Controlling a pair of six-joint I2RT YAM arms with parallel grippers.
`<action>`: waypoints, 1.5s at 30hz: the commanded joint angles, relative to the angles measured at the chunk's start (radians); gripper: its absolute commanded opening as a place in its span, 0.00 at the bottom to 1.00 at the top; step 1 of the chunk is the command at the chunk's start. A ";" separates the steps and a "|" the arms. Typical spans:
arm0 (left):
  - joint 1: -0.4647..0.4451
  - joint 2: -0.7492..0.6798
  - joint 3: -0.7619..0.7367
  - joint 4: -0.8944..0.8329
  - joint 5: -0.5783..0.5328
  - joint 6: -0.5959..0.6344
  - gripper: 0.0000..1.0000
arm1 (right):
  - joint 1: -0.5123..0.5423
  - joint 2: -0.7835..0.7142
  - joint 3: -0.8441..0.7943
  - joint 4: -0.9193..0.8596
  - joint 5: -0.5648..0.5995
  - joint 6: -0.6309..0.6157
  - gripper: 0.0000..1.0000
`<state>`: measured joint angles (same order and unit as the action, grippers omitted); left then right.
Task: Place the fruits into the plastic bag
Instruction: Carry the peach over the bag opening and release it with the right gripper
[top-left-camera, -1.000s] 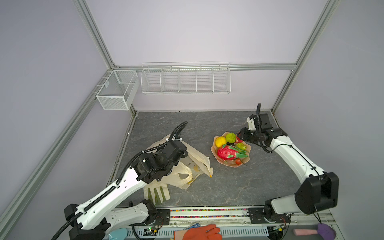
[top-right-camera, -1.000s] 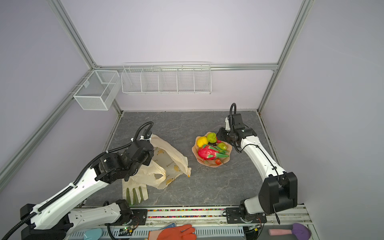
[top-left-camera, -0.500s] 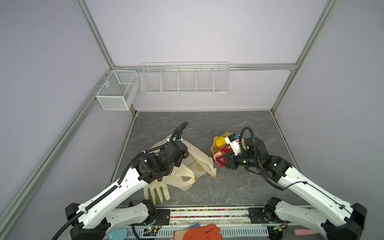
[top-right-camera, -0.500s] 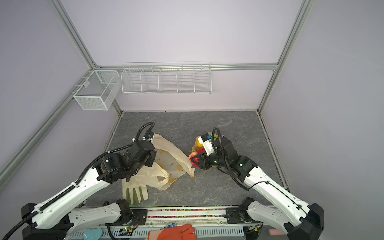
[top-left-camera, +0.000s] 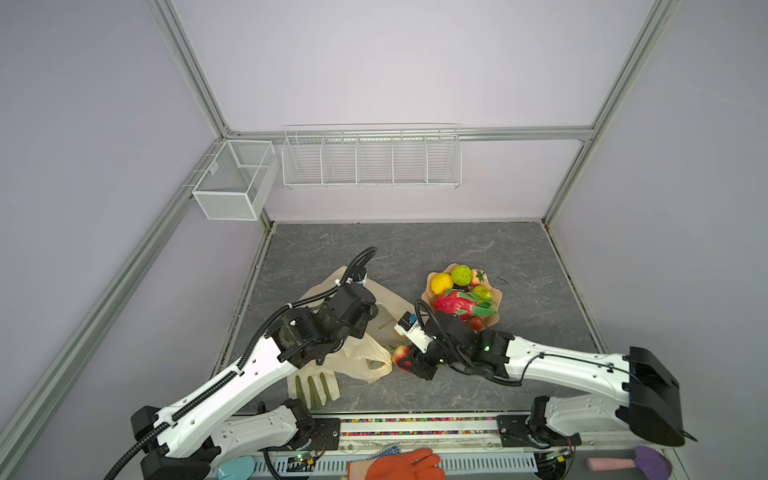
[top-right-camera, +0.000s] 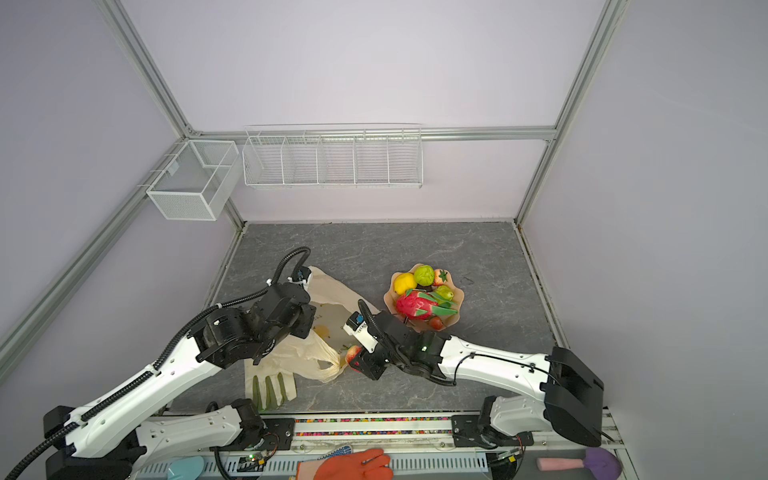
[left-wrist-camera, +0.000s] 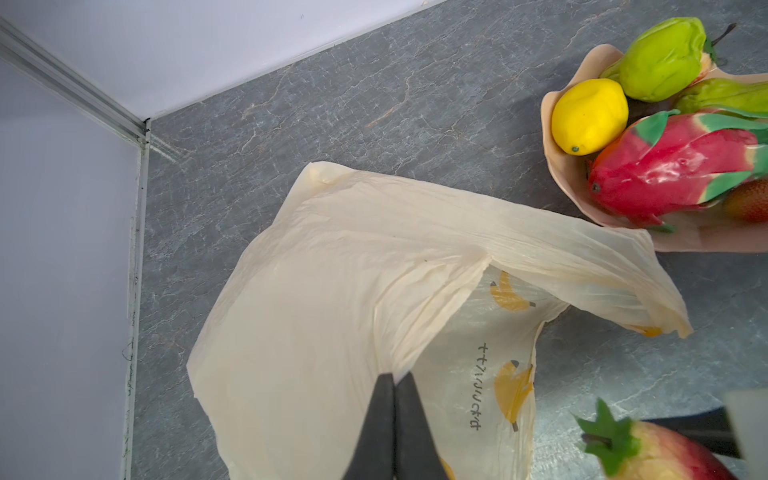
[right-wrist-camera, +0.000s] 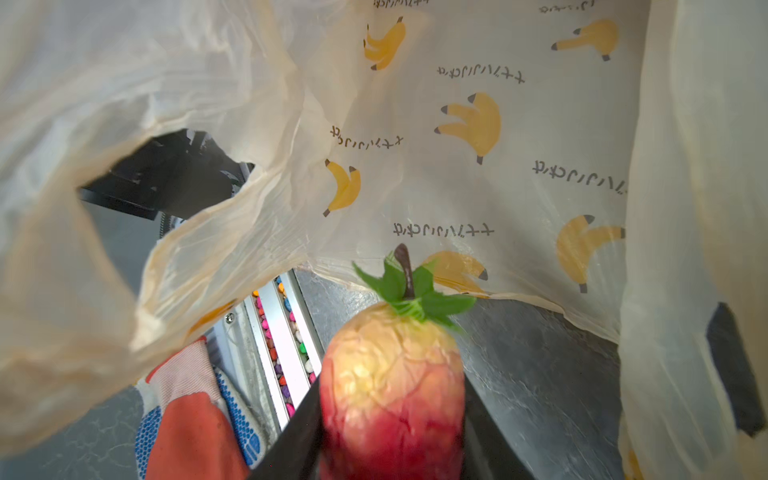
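Bagging: right fingers (right-wrist-camera: 291, 444) grasp red-yellow fruit (right-wrist-camera: 390, 374)
Left fingers (left-wrist-camera: 380, 424): pinching plastic bag (left-wrist-camera: 332, 270) open
Plate (left-wrist-camera: 552, 166): remaining fruits (left-wrist-camera: 673, 166); bag probably empty

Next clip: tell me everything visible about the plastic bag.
The plastic bag is thin, crinkly, translucent cream film printed with yellow bananas and dark lettering, with loop handles. It lies crumpled on the grey table beside the plate. The left tool, shut, pinches its top layer, lifting it so the mouth gapes. A red fruit in the right tool sits at that mouth.
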<state>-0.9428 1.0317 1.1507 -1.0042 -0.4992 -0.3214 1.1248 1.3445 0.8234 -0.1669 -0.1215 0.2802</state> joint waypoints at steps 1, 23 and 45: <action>-0.004 -0.025 -0.011 -0.018 0.014 -0.040 0.00 | 0.025 0.057 0.024 0.081 0.013 -0.038 0.28; -0.004 -0.063 -0.051 0.046 0.126 -0.080 0.00 | -0.031 0.456 0.303 0.178 -0.117 0.056 0.26; -0.002 -0.035 -0.111 0.184 0.121 -0.080 0.00 | -0.063 0.797 0.612 0.377 -0.348 0.504 0.47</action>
<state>-0.9428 1.0172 1.0565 -0.8829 -0.3584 -0.3885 1.0534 2.1120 1.4197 0.1455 -0.3973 0.6762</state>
